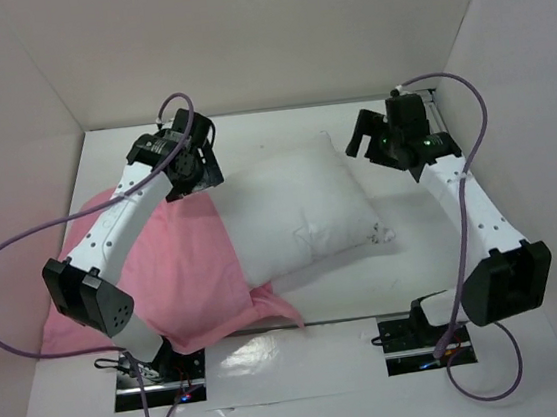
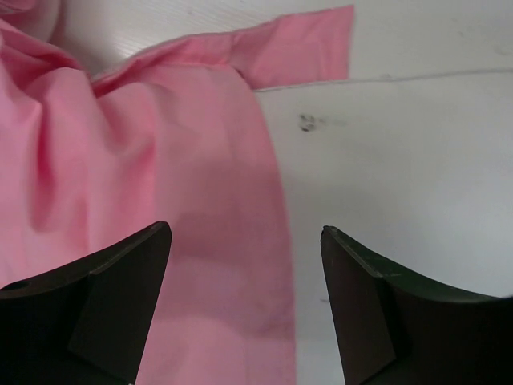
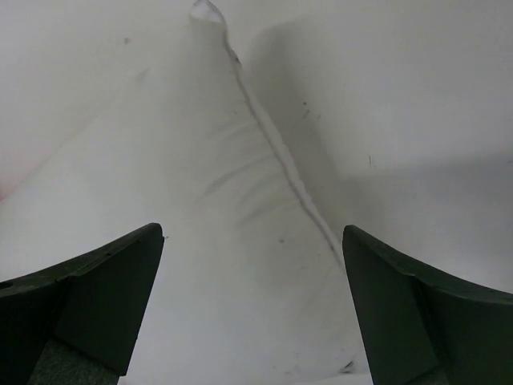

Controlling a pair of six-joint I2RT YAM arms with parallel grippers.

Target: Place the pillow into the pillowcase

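Left gripper [image 2: 244, 233] and right gripper [image 3: 252, 233] gape apart, empty; soft white rectangular pillow [image 1: 299, 211] at centre looks barely tucked, so the matte pink pillowcase [image 1: 195, 268] may slip off

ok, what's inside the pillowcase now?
Most of the pillow lies outside on the table. Its left end meets the pillowcase; whether that end is inside is hidden by the pink fabric.

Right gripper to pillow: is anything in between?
Nothing. In the right wrist view the open right gripper looks straight onto the pillow, with no other thing between its fingers.
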